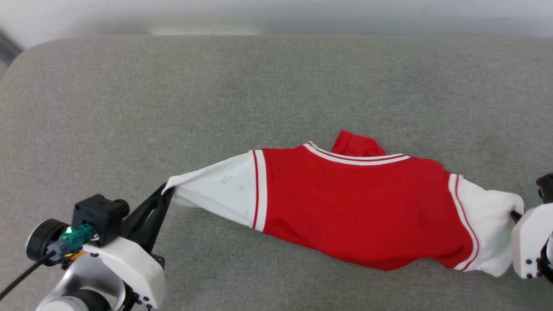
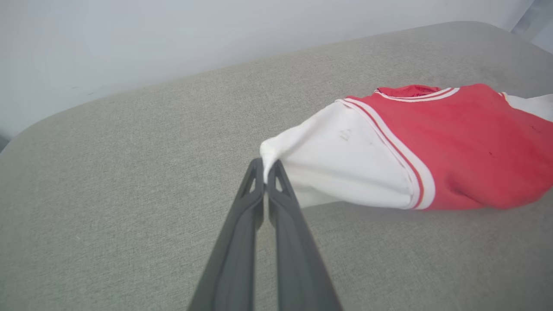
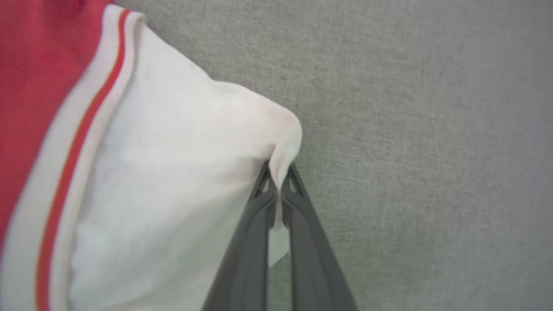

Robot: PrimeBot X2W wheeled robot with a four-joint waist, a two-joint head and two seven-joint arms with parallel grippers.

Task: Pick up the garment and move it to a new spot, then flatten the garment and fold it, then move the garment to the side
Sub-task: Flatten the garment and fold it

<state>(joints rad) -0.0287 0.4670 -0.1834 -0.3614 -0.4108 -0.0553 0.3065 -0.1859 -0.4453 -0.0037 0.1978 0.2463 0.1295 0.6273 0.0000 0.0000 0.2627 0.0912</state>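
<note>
The garment (image 1: 354,203) is a red shirt with white sleeves, stretched left to right across the grey padded surface, its plain red side up. My left gripper (image 1: 166,192) is shut on the tip of the left white sleeve (image 2: 341,168), pinching the cloth between its dark fingers (image 2: 242,224). My right gripper (image 3: 280,181) is shut on the edge of the right white sleeve (image 1: 488,224), with a fold of white cloth caught between its fingers (image 3: 311,242). In the head view one dark fingertip of the right gripper shows against the sleeve, beside its white wrist housing (image 1: 529,242).
The grey padded surface (image 1: 216,95) runs wide behind and in front of the shirt, with a rounded far-left corner. A pale wall (image 2: 173,39) rises beyond its far edge.
</note>
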